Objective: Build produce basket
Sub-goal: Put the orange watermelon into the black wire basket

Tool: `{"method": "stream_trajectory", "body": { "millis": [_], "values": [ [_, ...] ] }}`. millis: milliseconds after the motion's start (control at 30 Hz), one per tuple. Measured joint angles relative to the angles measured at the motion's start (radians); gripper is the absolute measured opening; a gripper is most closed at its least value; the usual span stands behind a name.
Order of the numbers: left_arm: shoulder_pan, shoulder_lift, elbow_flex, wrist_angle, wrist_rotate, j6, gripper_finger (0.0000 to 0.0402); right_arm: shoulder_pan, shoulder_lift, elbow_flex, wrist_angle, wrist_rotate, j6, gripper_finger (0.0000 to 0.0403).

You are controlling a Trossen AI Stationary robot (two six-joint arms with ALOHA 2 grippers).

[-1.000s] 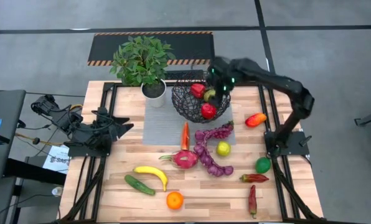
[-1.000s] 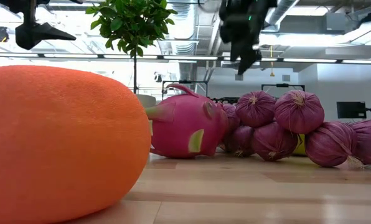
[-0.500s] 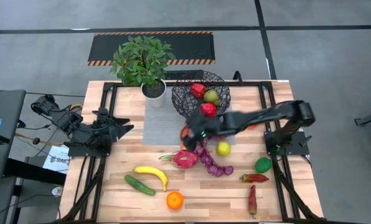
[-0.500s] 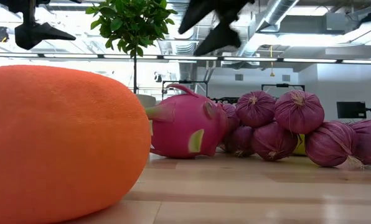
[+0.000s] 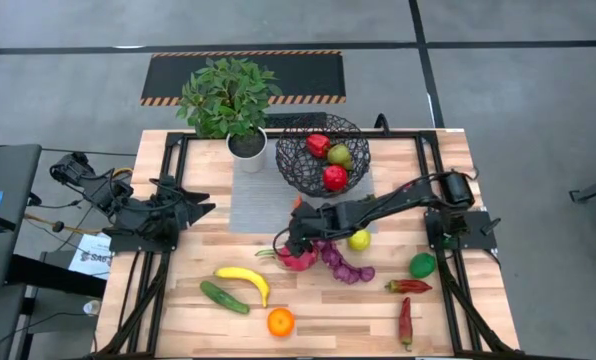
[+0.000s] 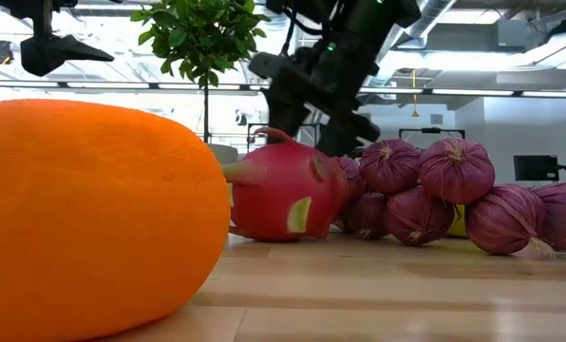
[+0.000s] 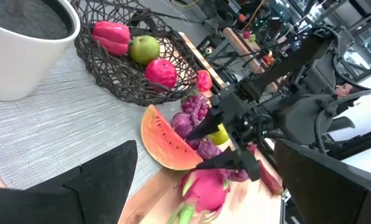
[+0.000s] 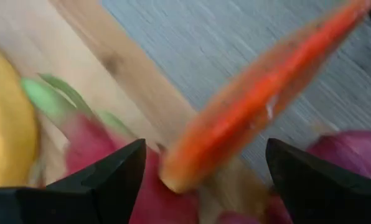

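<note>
At the middle of the wooden bench (image 5: 178, 310), the right gripper (image 5: 296, 238) hangs just above the pink dragonfruit (image 5: 297, 257), its two dark fingers spread wide and holding nothing; the right wrist view shows the scaly pink fruit and an orange melon slice (image 8: 260, 106) between them. Behind it, on a grey ribbed mat (image 5: 253, 205), the basket (image 5: 296, 170) of thin black crossing wire holds a red pepper (image 5: 318, 144), a green pear (image 5: 339, 155) and a red apple (image 5: 334, 177). A string of round purple bulbs (image 5: 340, 262) lies beside the dragonfruit. The left gripper (image 5: 203, 207) waits at the bench's left edge, fingers parted.
</note>
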Motion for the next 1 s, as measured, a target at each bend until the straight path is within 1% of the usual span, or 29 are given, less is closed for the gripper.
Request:
{"method": "stream_trajectory", "body": {
  "millis": [133, 233, 333, 400, 467, 567, 667, 800, 867, 1000],
  "values": [
    [0.000, 0.000, 0.000, 0.000, 0.000, -0.001, 0.0364, -0.007, 0.024, -0.003, -0.007, 0.007, 0.049, 0.0336],
    [0.000, 0.000, 0.000, 0.000, 0.000, -0.003, 0.0364, -0.017, 0.042, -0.002, -0.003, -0.040, 0.105, 0.0314],
    [0.000, 0.000, 0.000, 0.001, 0.000, -0.003, 0.0364, -0.019, 0.069, 0.000, 0.010, -0.048, 0.116, 0.0290],
    [0.000, 0.000, 0.000, 0.000, -0.001, -0.009, 0.0364, -0.016, 0.069, 0.000, -0.018, -0.059, 0.127, 0.0272],
    [0.000, 0.000, 0.000, -0.002, 0.000, -0.012, 0.0364, -0.014, 0.069, -0.002, -0.020, -0.065, 0.146, 0.0248],
    [0.000, 0.000, 0.000, -0.002, -0.001, -0.015, 0.0364, -0.014, 0.068, -0.001, -0.028, -0.067, 0.155, 0.0203],
    [0.000, 0.000, 0.000, -0.003, -0.002, -0.029, 0.0364, -0.015, 0.068, 0.000, -0.024, -0.067, 0.141, 0.0145],
    [0.000, 0.000, 0.000, -0.003, -0.002, -0.037, 0.0364, -0.013, 0.065, 0.032, -0.023, -0.069, 0.081, 0.0074],
    [0.000, 0.000, 0.000, -0.003, -0.002, -0.038, 0.0364, -0.013, 0.064, 0.063, -0.033, -0.071, 0.055, 0.0055],
    [0.000, 0.000, 0.000, -0.003, -0.002, -0.041, 0.0364, -0.013, 0.064, 0.156, -0.088, -0.071, -0.001, 0.0048]
  ]
}}
